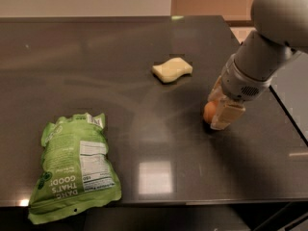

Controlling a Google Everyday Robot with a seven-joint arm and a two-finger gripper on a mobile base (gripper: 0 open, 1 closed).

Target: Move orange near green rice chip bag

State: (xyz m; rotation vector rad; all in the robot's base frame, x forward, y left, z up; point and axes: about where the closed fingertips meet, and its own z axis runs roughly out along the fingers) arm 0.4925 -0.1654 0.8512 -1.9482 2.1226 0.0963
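while the gripper (pixel 219 118) hung low over the right part of the table (pixel 120 47), its cream-coloured end sat right at the orange (pixel 208 112), at or just above the surface. the cream part covered the orange's right side, so only the fruit's left half showed. it looked like contact, but whether the gripper was clamped on the orange or just set beside it could not be told from this angle. the grey arm (pixel 257 64) came in from the upper right corner, with a wide rounded housing at the top that narrowed to the wrist above the gripper. the orange rested on the dark tabletop, right of centre, near the table's right edge. a pale yellow sponge (pixel 172 70) with a wavy outline lay flat up and left of the orange, near it but apart, clear of the gripper too. the green rice chip bag (pixel 74 170) lay flat toward the front left, well apart from the orange, with much of the table's width between them. the bag was crinkled and light green, its white nutrition panel facing up, and its white lettering "dang that's good!" read upside down from this view. its lower end was close to the front edge. a bright square reflection (pixel 155 177) sat front-centre on the glossy top, between bag and gripper. orange not yet near the bag.
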